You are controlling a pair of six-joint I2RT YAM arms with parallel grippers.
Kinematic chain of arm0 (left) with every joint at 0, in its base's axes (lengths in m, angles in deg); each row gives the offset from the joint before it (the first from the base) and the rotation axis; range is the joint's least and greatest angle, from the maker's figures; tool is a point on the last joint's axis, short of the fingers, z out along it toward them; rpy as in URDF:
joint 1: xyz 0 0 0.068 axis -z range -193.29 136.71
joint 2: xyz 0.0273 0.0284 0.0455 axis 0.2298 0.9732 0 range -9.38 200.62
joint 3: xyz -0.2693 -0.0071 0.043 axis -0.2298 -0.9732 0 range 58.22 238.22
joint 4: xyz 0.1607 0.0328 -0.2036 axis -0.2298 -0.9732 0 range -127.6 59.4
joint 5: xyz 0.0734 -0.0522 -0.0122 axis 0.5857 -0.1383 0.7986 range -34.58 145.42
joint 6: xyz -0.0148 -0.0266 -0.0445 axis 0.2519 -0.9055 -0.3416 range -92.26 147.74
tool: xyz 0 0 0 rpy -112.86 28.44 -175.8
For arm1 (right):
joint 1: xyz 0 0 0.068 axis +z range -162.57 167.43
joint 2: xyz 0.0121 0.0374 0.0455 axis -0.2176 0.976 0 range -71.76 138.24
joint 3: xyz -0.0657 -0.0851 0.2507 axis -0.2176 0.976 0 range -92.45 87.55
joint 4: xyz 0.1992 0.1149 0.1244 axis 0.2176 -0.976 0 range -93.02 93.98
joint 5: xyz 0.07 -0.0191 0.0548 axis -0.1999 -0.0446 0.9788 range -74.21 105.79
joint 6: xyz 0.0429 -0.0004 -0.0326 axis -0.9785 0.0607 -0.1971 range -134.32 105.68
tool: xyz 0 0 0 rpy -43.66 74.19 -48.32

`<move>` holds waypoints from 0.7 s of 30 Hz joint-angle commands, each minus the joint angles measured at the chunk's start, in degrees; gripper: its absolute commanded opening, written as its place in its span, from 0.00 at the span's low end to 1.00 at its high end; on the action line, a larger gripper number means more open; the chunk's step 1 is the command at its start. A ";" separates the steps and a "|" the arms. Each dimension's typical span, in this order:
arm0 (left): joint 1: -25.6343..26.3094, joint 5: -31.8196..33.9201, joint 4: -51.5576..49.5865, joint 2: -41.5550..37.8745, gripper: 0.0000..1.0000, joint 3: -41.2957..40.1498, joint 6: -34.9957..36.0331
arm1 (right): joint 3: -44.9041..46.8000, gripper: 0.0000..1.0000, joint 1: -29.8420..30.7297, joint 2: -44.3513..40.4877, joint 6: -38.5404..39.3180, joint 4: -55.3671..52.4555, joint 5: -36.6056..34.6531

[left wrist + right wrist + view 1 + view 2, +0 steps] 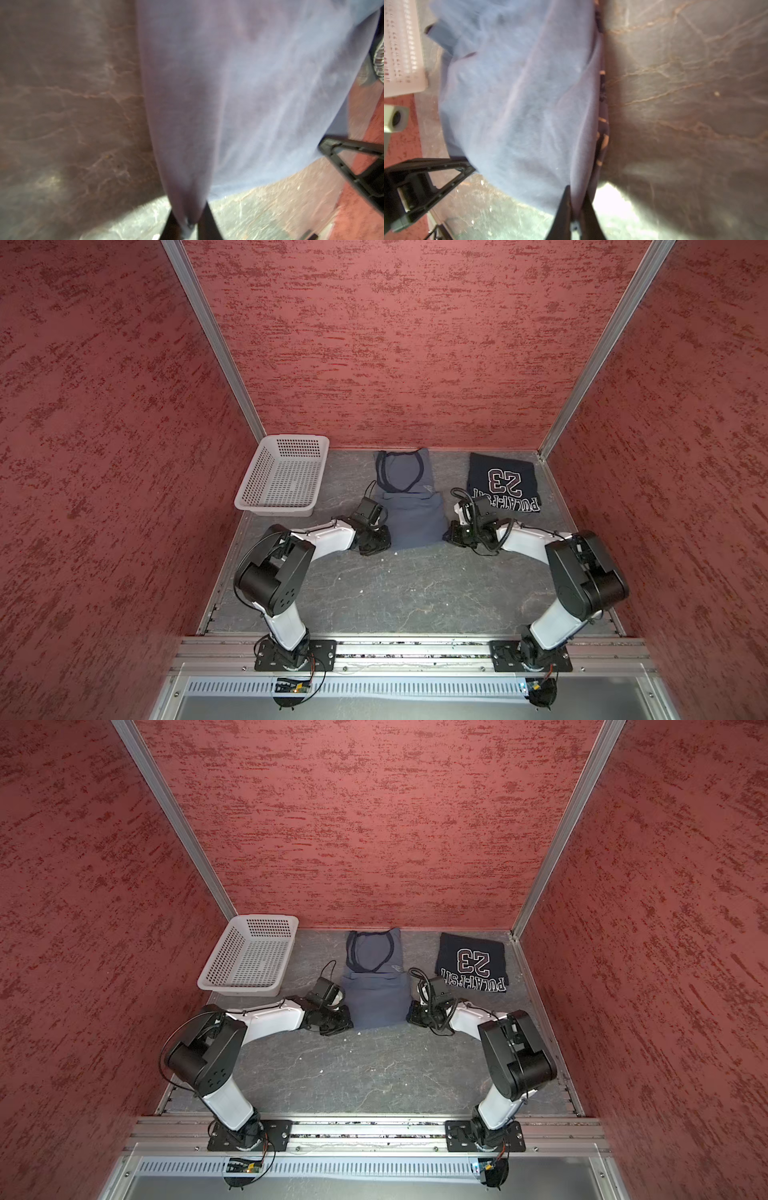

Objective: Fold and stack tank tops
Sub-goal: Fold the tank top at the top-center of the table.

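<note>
Right now you have both grippers clamped on the grey top (409, 514), one at each near corner. Your left gripper (188, 220) shows it plainly in its wrist view. The black jaws are closed with a tapering ridge of grey cloth pinched between them, and the cloth rises off the table (415, 593) toward the pinch. Your right gripper (576, 218) is the same on its side, jaws closed tight on a fold at the cloth's edge. More than one layer seems to be caught there, though the blur keeps you from counting. In both top views the two grippers sit low at the table and face each other across the near hem, with the top's full width between them.

The grey top lies in the middle of the table's far half, its dark-trimmed neckline toward the back wall (395, 364). A crosswise edge runs over it about halfway down, so the near part looks doubled over. The basket (272, 510) stands to its left, apart from it. The navy top (503, 483) lies folded to a rough square at the far right, with the number 23 and lettering facing up. It is apart from the grey top, and your right wrist is just beside its near left corner.
</note>
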 commanded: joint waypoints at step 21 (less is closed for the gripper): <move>-14.65 -13.94 -8.52 0.06 0.06 22.31 -1.88 | -38.61 0.03 -1.36 7.92 3.44 -16.52 -0.94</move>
